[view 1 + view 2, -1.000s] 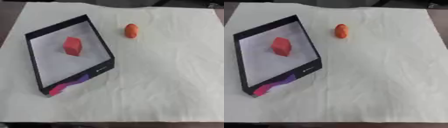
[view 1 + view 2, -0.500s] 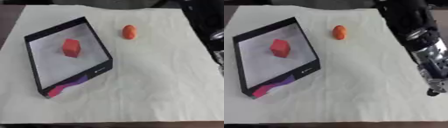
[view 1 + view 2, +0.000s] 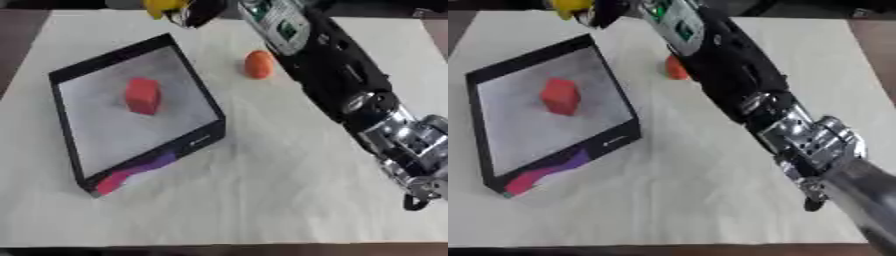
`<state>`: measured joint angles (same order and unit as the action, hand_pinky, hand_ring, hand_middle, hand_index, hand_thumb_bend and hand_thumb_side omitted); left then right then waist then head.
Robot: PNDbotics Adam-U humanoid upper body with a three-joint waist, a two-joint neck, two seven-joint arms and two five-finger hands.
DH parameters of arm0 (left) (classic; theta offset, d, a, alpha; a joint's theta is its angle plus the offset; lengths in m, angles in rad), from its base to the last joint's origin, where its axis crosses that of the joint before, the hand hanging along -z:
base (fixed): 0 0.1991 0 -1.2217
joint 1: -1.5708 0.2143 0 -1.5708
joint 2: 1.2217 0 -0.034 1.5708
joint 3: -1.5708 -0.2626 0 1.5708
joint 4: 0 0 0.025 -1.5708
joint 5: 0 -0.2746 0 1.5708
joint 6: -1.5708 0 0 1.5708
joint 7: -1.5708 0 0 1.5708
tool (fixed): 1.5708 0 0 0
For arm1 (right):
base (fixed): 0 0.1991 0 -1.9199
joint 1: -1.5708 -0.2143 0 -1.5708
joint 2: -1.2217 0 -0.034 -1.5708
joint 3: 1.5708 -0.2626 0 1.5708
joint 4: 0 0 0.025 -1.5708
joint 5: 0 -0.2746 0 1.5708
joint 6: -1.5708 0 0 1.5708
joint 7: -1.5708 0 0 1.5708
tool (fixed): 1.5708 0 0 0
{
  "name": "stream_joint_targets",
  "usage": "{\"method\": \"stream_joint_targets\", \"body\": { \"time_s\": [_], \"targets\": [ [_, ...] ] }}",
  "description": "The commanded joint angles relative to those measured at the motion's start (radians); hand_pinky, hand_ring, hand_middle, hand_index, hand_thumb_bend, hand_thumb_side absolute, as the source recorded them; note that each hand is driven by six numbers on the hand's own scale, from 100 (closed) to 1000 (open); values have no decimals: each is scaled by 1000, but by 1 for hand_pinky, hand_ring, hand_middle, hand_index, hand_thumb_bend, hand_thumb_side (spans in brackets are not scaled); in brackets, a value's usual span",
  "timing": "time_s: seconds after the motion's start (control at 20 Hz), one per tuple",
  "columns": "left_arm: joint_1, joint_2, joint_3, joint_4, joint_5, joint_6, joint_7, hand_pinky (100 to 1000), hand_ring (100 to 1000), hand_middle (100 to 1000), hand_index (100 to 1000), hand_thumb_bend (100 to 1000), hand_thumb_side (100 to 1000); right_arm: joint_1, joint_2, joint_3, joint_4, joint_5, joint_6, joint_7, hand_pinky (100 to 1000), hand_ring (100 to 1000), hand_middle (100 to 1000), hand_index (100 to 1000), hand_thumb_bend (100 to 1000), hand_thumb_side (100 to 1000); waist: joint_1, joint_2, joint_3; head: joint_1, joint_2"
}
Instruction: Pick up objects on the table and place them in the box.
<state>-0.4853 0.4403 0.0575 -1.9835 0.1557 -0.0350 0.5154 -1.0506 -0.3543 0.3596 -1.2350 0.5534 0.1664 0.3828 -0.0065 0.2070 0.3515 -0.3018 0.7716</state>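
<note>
My right arm reaches in from the lower right, across the table to its far edge. At the top, my right hand (image 3: 199, 10) is curled round a small yellow object (image 3: 160, 7), above the far side of the box. The black-rimmed box (image 3: 206, 102) lies at the left on its white floor, with a red block (image 3: 142, 95) inside. An orange oval object (image 3: 258, 64) lies on the cloth right of the box, just beside my forearm; in the right eye view the arm half hides the orange object (image 3: 673, 68). My left hand is in no view.
A white cloth (image 3: 262, 200) covers the table, with dark table edges at the far corners. My forearm (image 3: 350, 90) spans the right half of the cloth. The box's near corner has a pink and purple patch (image 3: 131, 172).
One second ago no arm showed. Then my right arm came in from the right and now stretches to the far edge with a yellow object in the hand. The camera view has shifted too.
</note>
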Motion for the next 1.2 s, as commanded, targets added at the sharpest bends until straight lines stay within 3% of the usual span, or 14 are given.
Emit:
{"method": "stream_joint_targets", "body": {
  "time_s": [0.05, 0.85, 1.05, 1.1, 1.2],
  "targets": [
    [-15, 20, 3, -16, -2, 2, -2, 725, 663, 771, 821, 422, 461, 0, 17, 13, 0, 40, -19, 6, 770, 577, 448, 615, 202, 100, -2, -16, 3, -1, -2],
    [-16, 10, 3, -16, 4, 12, -4, 722, 658, 770, 820, 430, 468, 64, 109, 74, 59, 157, -92, 30, 765, 585, 460, 625, 254, 100, -15, -5, 22, -11, -2],
    [-17, 9, 4, -16, 4, 12, -3, 721, 658, 769, 820, 432, 468, 71, 108, 87, 39, 167, -123, 74, 802, 689, 583, 735, 394, 100, -18, -5, 24, -7, -2],
    [-17, 9, 5, -16, 4, 13, -3, 721, 658, 769, 820, 433, 467, 72, 107, 89, 32, 168, -132, 90, 836, 761, 686, 806, 419, 134, -18, -5, 24, -7, -2],
    [-16, 9, 5, -16, 3, 13, -1, 721, 658, 769, 820, 434, 468, 73, 103, 86, 15, 164, -149, 119, 869, 813, 761, 851, 439, 226, -18, -5, 23, -5, -2]
  ]
}}
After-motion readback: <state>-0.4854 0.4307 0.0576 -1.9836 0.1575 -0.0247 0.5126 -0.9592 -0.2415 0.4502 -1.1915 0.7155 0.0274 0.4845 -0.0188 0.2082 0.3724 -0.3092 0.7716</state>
